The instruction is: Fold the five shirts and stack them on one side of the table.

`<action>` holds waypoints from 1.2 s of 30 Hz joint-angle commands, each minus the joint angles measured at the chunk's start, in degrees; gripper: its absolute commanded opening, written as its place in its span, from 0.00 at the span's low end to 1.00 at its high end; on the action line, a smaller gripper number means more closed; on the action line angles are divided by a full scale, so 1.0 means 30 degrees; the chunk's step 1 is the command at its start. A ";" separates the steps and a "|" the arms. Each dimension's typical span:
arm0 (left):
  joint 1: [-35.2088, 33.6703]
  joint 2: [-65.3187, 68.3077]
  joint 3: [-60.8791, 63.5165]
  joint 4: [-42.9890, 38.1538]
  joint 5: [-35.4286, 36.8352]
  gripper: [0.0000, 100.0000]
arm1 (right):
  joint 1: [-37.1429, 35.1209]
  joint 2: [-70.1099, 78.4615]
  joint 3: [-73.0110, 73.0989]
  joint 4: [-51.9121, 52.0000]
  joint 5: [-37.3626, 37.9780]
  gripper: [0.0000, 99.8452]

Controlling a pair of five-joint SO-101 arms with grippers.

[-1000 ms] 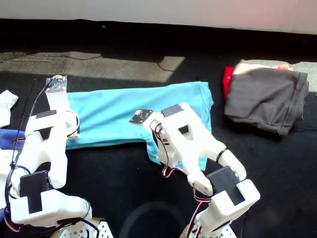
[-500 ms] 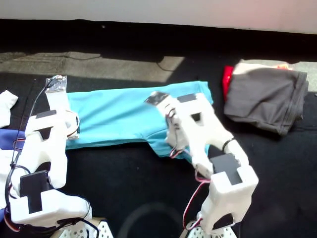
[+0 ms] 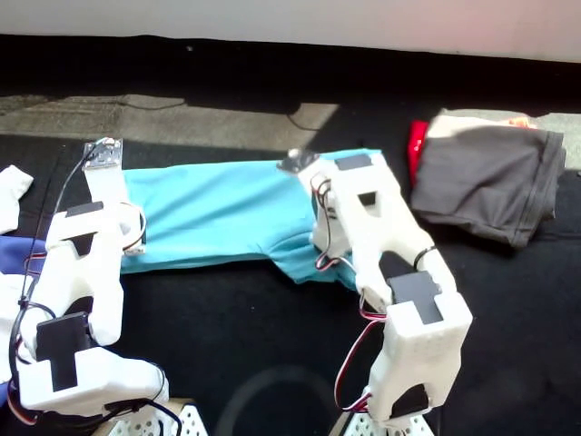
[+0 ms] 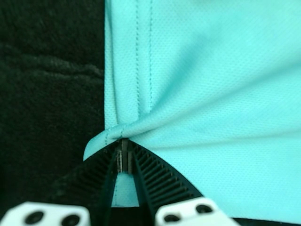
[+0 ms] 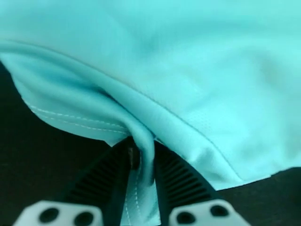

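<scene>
From above, the turquoise shirt (image 3: 218,213) lies stretched across the middle of the table (image 3: 227,345), already narrowed to a long band. The left arm (image 3: 82,263) stands at its left end and the right arm (image 3: 381,236) leans over its right end. A folded dark grey shirt (image 3: 486,186) tops a small stack near the table's right edge. A white shirt (image 3: 11,195) and a blue shirt (image 3: 14,254) wait unfolded at the left edge.

In the left wrist view, the left gripper (image 4: 123,150) is pinched tight on a stitched edge of the shirt, fabric puckering at its tips.

In the right wrist view, the right gripper (image 5: 138,155) is likewise clamped on a bunched fold of turquoise cloth beside a seam.

The step in hand looks like folding this shirt's near sleeve back in over the body. Next, one held end probably has to be raised and carried over towards the other (evenly, or the layers will skew), then released flat before the shirt goes onto the stack.
</scene>
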 commanded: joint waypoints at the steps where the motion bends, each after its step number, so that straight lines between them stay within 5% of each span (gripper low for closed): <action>1: 0.0308 -0.0278 0.0044 -0.0234 0.0059 0.01 | 0.0601 0.0044 -0.3150 0.0659 0.0293 0.01; 17: 0.0308 -0.0278 0.0044 -0.0234 0.0059 0.01 | 0.1070 0.0220 -0.6168 -0.2564 0.0147 0.01; 23: 0.0308 -0.0278 0.0073 -0.0234 0.0059 0.01 | 0.1216 0.3414 -0.8132 -0.3179 -0.3253 0.16; 30: 0.0308 -0.0278 0.0073 -0.0234 0.0059 0.01 | 0.2564 0.6491 -1.5223 -0.3062 -0.8381 0.17; 36: 0.0308 -0.0278 0.0073 -0.0234 0.0059 0.01 | 0.2828 0.6960 -1.8828 0.0777 -0.8850 0.17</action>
